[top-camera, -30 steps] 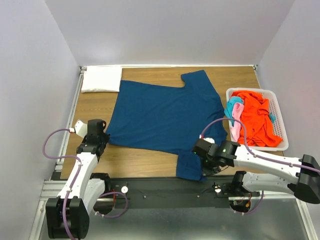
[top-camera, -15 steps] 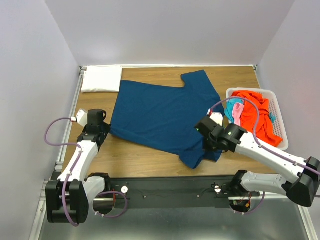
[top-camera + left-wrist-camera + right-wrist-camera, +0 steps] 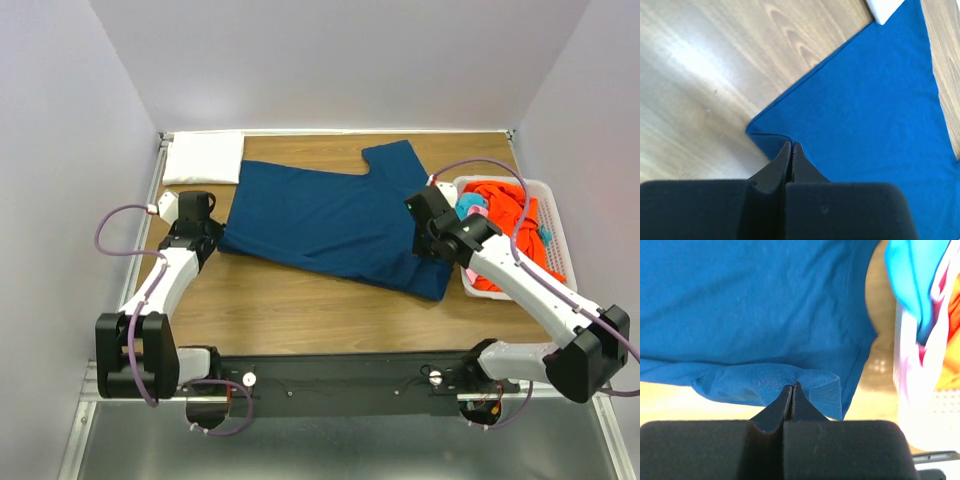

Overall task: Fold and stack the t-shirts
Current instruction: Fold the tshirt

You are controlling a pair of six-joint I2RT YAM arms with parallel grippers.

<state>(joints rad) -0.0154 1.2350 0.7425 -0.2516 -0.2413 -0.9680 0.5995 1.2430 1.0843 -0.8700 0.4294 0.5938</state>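
A blue t-shirt (image 3: 320,215) lies spread on the wooden table, its near edge doubled back on itself. My left gripper (image 3: 207,236) is shut on its left corner, which the left wrist view shows pinched at the tips (image 3: 791,146). My right gripper (image 3: 428,246) is shut on a fold of the same blue t-shirt (image 3: 765,300) near its right side, with cloth bunched at the tips (image 3: 792,386). A folded white t-shirt (image 3: 203,157) lies at the far left corner. Orange (image 3: 512,215) and teal (image 3: 470,206) t-shirts lie in the basket; a pink one (image 3: 932,340) shows beside them.
The white slatted basket (image 3: 556,232) stands at the table's right edge, close to my right arm; it also shows in the right wrist view (image 3: 920,425). Bare wood (image 3: 290,310) runs along the near side of the table. Grey walls close the far side and both sides.
Both grippers have moved away from the near edge toward the far side, carrying the blue t-shirt's near edge with them. The right gripper has moved farthest, up and to the right.
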